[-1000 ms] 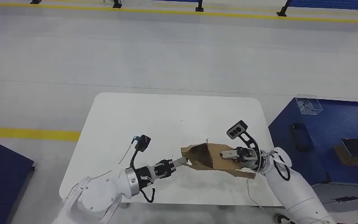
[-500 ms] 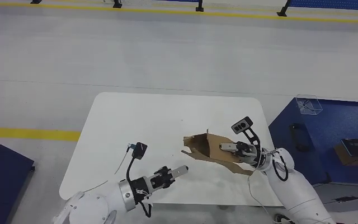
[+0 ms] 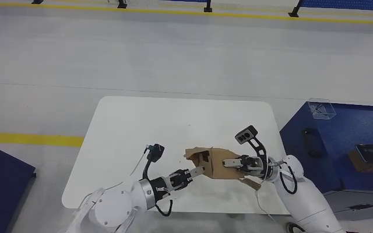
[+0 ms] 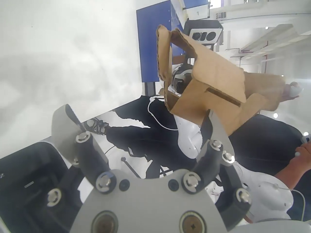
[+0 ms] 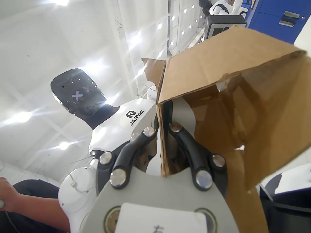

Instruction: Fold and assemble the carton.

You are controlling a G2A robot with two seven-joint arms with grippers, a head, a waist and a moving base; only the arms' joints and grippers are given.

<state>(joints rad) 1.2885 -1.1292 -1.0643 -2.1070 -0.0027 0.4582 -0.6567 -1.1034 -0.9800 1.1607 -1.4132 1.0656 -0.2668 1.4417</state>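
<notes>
The carton [image 3: 211,162] is held at about 4 o'clock of the table [image 3: 145,128]. It is opened into a rough, skewed tube, and its end flaps [image 4: 164,49] are loose and unfolded, so I judge the work under halfway. The right gripper [image 3: 232,162], at the carton's 3 o'clock, pinches one wall. The left gripper [image 3: 198,170], at 8 o'clock, is spread wide, one finger touching an edge.

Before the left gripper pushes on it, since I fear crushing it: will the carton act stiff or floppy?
Probably stiff in its panels: the carton shows corrugated edges. Its flaps likely swing at the creases, as several stand loose. It seems light, held aloft with the right gripper pinching one wall, so a push from the open left gripper could pivot it.
</notes>
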